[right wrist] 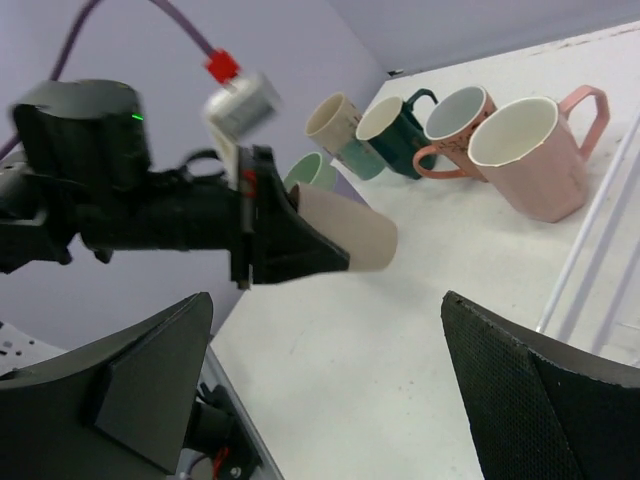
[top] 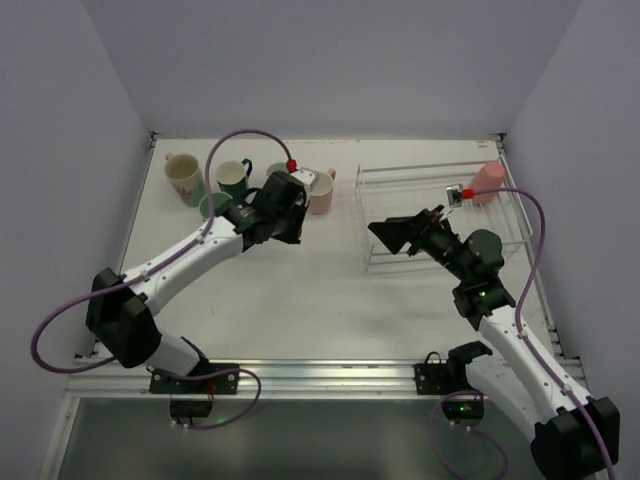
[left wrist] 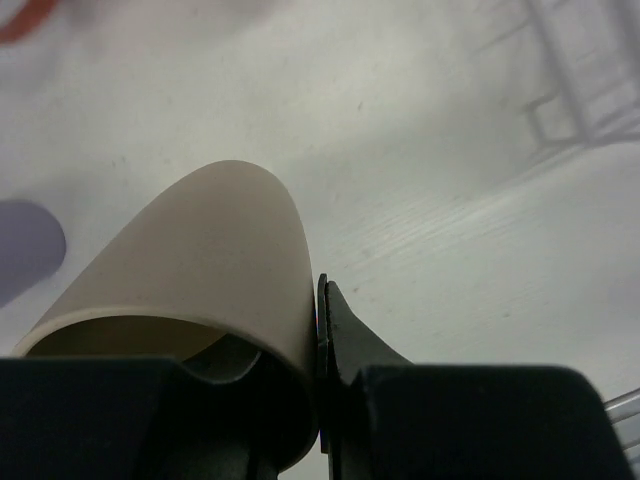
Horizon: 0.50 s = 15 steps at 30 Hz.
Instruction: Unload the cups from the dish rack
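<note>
My left gripper (top: pixel 283 212) is shut on the wall of a beige tumbler (left wrist: pixel 210 260), one finger inside it and one outside, and holds it tilted above the table left of the dish rack (top: pixel 440 215). The tumbler also shows in the right wrist view (right wrist: pixel 352 235). On the table beyond it stand a cream mug (top: pixel 183 175), a dark green mug (top: pixel 235 175), a mint green cup (top: pixel 213 205), a salmon mug (right wrist: pixel 455 120) and a pink mug (top: pixel 322 190). A coral pink tumbler (top: pixel 485 183) stands in the rack's far right corner. My right gripper (top: pixel 402 232) is open and empty over the rack's left side.
A lavender cup (left wrist: pixel 25 245) sits close to the mint one. The rack's wire bars show at the right of the right wrist view (right wrist: pixel 600 260). Walls close the table on the left, back and right.
</note>
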Each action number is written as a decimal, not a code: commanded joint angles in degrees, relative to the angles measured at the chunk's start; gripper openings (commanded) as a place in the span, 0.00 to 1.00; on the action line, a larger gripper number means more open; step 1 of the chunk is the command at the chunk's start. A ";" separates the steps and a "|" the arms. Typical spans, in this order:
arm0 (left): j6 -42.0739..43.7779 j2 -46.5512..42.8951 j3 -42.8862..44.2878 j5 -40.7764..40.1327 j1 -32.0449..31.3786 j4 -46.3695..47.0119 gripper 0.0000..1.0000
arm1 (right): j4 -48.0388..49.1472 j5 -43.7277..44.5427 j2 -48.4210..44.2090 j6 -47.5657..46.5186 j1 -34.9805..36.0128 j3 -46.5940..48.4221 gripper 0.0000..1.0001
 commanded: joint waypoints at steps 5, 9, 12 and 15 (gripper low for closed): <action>4.78 8.22 -2.92 -7.91 0.17 -8.08 0.00 | -7.98 3.21 -1.88 -7.19 0.06 1.84 0.99; 5.65 9.98 -3.27 -7.57 1.40 -6.05 0.00 | -7.45 2.94 -1.18 -7.28 -0.02 1.48 0.99; 6.36 11.39 -4.67 -4.75 3.59 -3.86 0.00 | -7.45 2.50 -0.91 -7.37 0.06 1.31 0.99; 7.15 12.36 -6.60 -1.68 6.06 -1.57 0.00 | -7.01 3.11 -0.91 -7.63 0.06 0.78 0.99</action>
